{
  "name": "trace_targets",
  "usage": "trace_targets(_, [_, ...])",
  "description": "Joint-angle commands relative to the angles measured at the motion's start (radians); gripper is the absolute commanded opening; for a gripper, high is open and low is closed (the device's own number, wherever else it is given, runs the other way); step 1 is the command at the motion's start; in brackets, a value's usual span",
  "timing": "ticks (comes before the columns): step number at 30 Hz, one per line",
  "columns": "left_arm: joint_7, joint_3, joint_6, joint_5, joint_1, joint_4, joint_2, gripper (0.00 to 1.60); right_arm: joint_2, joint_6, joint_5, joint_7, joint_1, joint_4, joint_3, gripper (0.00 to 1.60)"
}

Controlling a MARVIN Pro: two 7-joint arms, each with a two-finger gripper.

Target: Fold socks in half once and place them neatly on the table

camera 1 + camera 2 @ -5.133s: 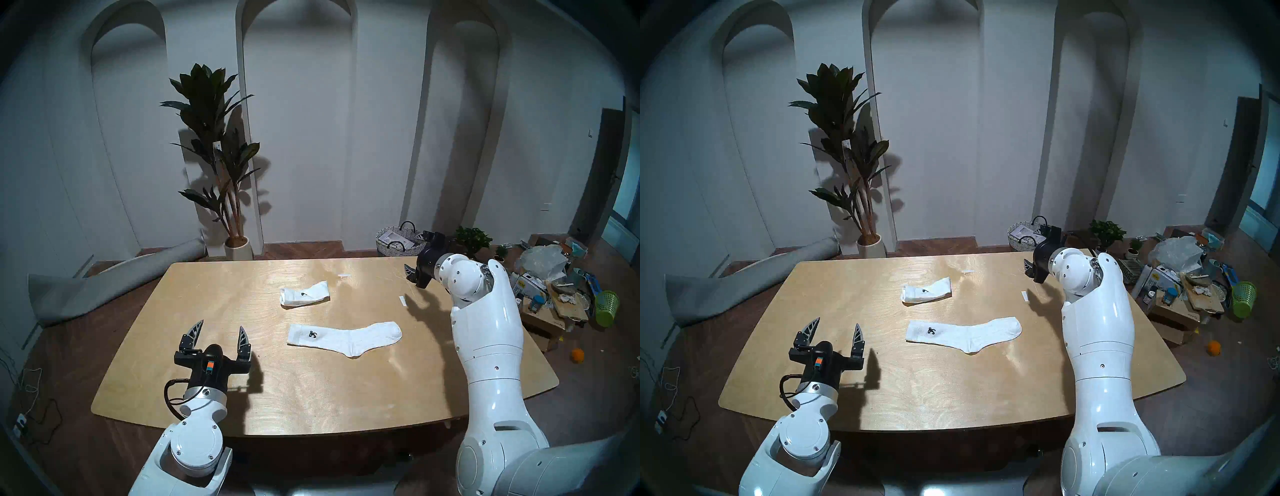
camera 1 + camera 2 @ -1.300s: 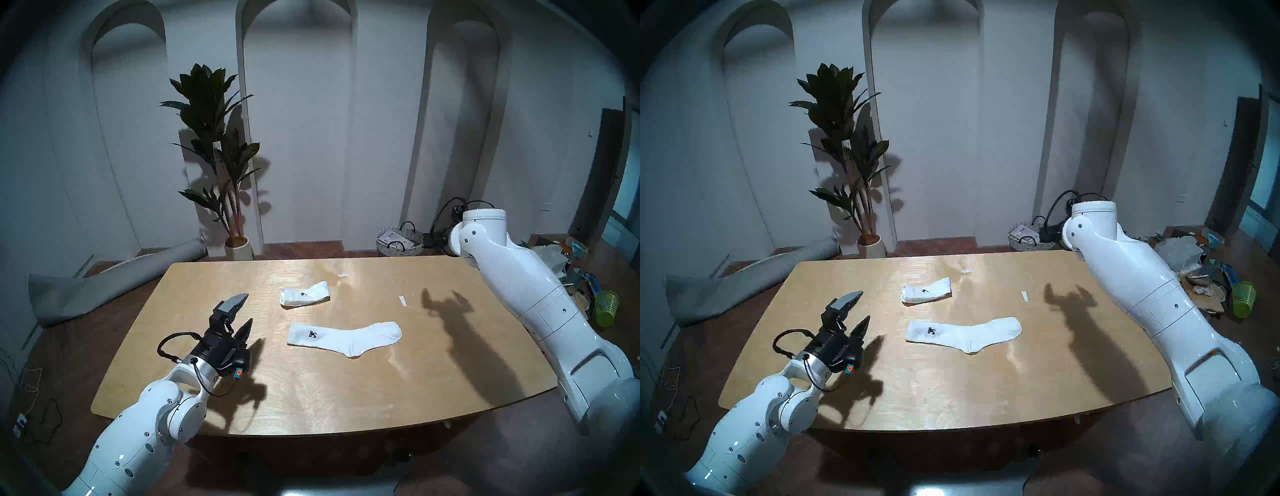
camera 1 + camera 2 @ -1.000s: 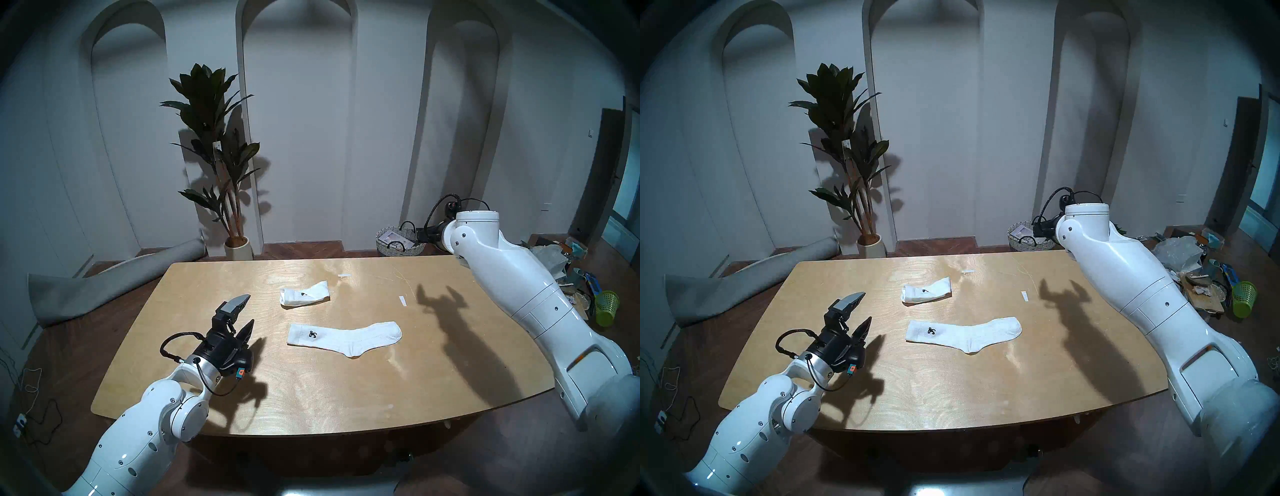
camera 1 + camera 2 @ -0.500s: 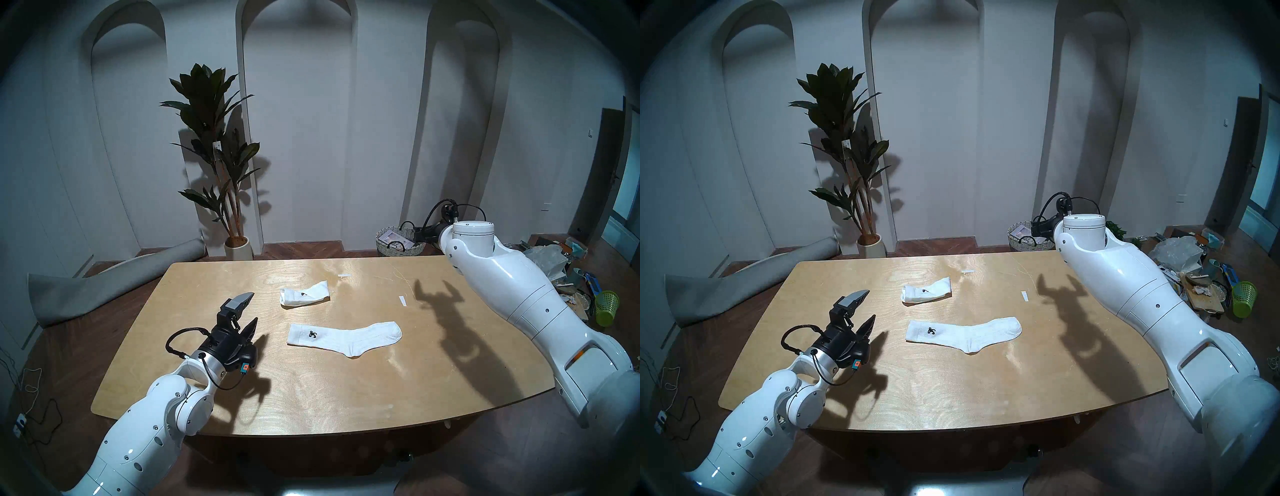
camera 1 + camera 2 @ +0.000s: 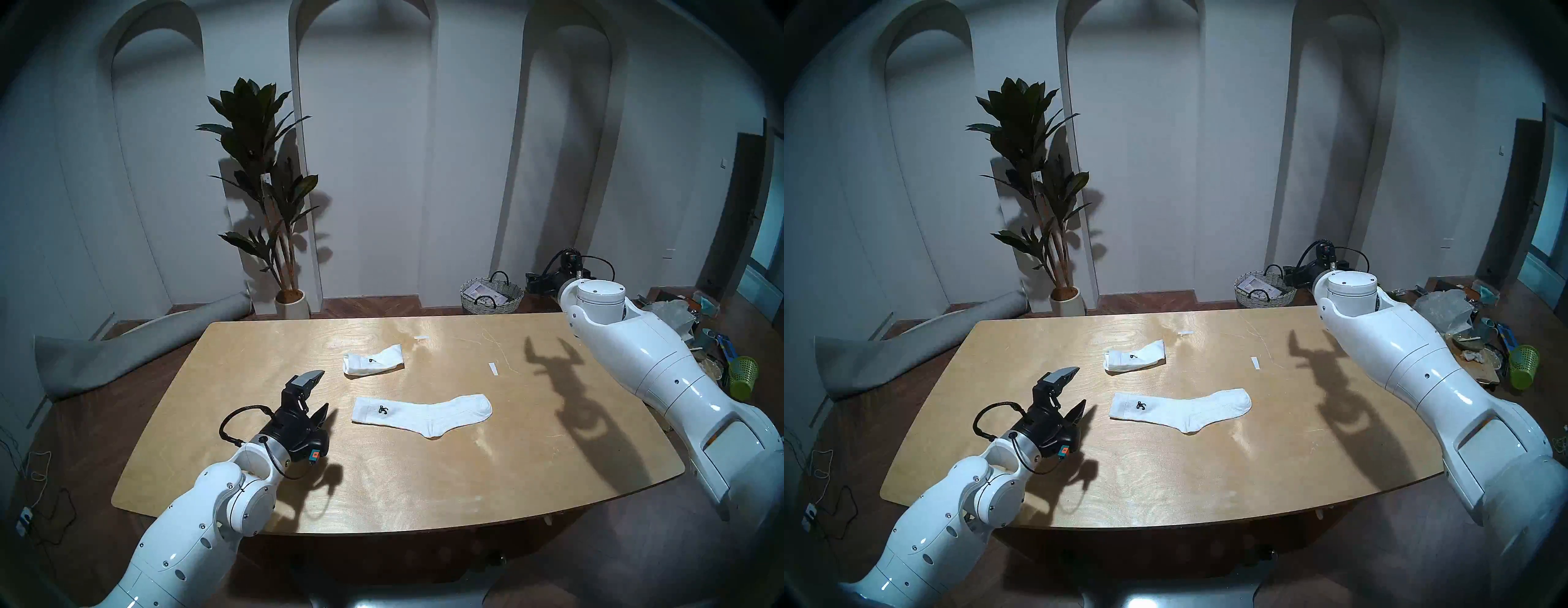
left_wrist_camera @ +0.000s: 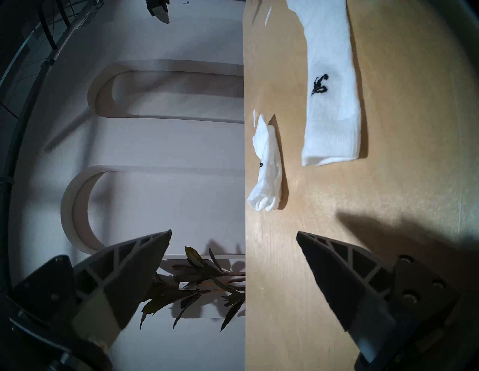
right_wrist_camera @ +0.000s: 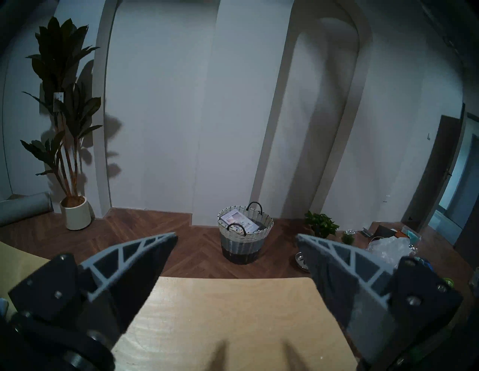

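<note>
- My left gripper [image 5: 319,392] hangs over the table [image 5: 382,488] with jaws spread and nothing in them, tips aimed at the cuff of the flat sock [image 5: 422,414].
- That sock lies stretched out mid-table; the folded sock [image 5: 372,361] sits just behind it.
- My right gripper [image 7: 237,237] is spread and empty too, above the table's far right corner.

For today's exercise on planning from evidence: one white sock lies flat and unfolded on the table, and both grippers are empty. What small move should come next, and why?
Probably ease the left gripper forward to the cuff end of the flat sock. Its jaws stand open and empty just short of that cuff, while the far sock already lies doubled over. The right gripper faces away, past the table edge.
</note>
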Motion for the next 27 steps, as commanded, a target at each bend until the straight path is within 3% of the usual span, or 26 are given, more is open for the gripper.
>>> trace_targets(1, [-0.032,0.051,0.048,0.056,-0.016,-0.036,-0.030,1.60,0.016,-0.113,-0.047,0.060,0.034,0.038,0.002,1.60])
trace_targets(15, [-0.125,0.116,0.166,0.234,-0.058,-0.076,-0.025,1.60,0.001,-0.297,-0.111,0.172,0.047,0.131,-0.009,1.60])
trace_targets(27, [-0.222,0.131,0.284,0.358,-0.069,-0.108,-0.038,1.60,-0.041,-0.471,-0.168,0.266,0.064,0.223,-0.029,1.60])
